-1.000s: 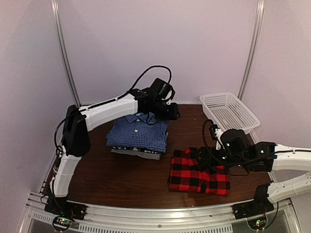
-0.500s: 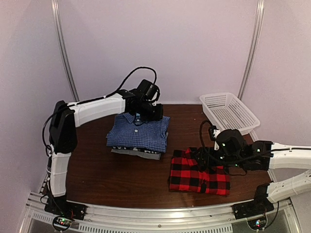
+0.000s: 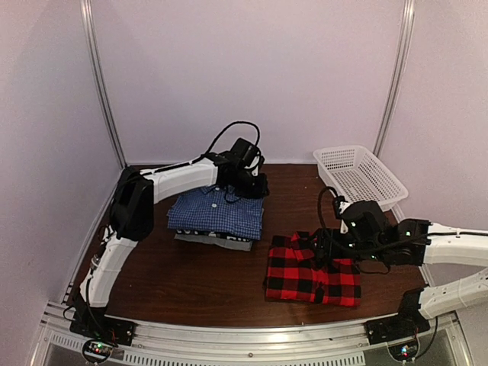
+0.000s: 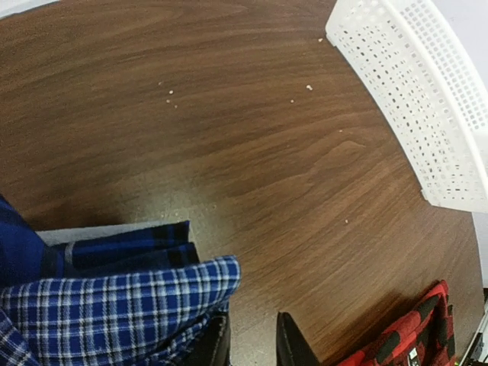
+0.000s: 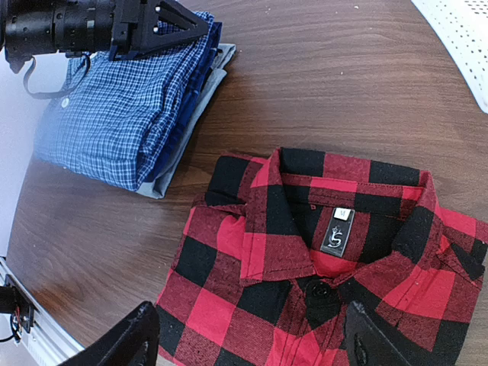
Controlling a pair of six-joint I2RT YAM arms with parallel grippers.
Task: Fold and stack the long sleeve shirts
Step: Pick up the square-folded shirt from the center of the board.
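Note:
A folded blue fine-checked shirt (image 3: 217, 213) lies on top of a folded grey/dark shirt (image 3: 213, 241) at the table's middle left. My left gripper (image 3: 252, 184) is low at the stack's far right corner. In the left wrist view it (image 4: 255, 347) is open by a narrow gap over bare wood, and the blue shirt's corner (image 4: 114, 313) drapes against its left finger. A folded red-and-black plaid shirt (image 3: 313, 276) lies at the front right, collar up. My right gripper (image 3: 324, 248) hovers over the collar (image 5: 305, 229), wide open (image 5: 255, 343) and empty.
A white mesh basket (image 3: 358, 175) stands at the back right corner and also shows in the left wrist view (image 4: 427, 99). The brown wooden table (image 3: 191, 282) has a metal rail along its near edge. Pale walls close in the back and sides.
My left gripper swung left along the stack's far edge, then back right and lower at its far right corner. My right gripper shifted slightly over the plaid shirt. The shirts have not moved.

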